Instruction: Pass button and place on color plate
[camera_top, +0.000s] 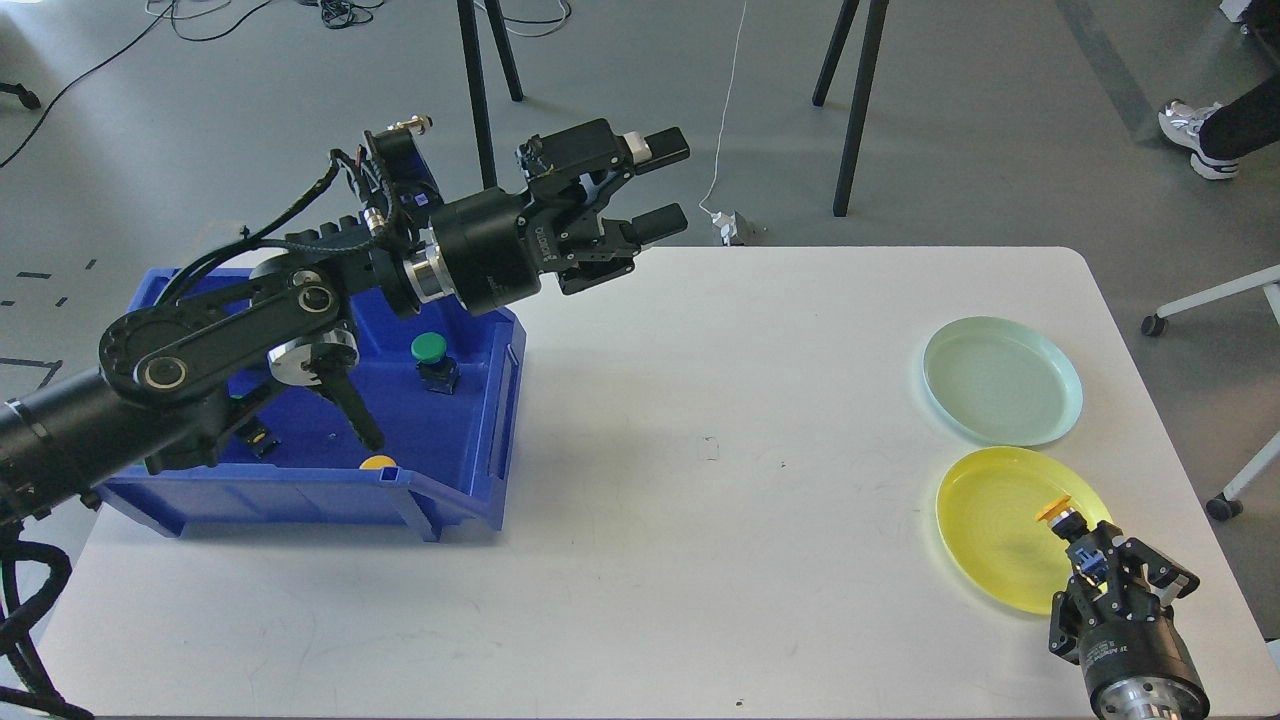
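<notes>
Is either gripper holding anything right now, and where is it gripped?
The right gripper holds a yellow button by its base, over the yellow plate. The left gripper is open, empty.

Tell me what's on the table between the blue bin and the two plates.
Nothing: in the head view, bare white table separates the blue bin from the mint plate and the yellow plate.

Two plates are lying on the white table (760, 420): one pale green plate (1002, 380) and one yellow plate (990, 530). One blue bin (470, 440) is sitting at the table's left. Four buttons are showing: a green-capped button (431, 358), a yellow-capped one (378, 462) and one partly hidden by the left arm in the bin, and a yellow-capped button (1058, 512) over the yellow plate. Two grippers are showing, the left gripper (655, 185) and the right gripper (1120, 565).
</notes>
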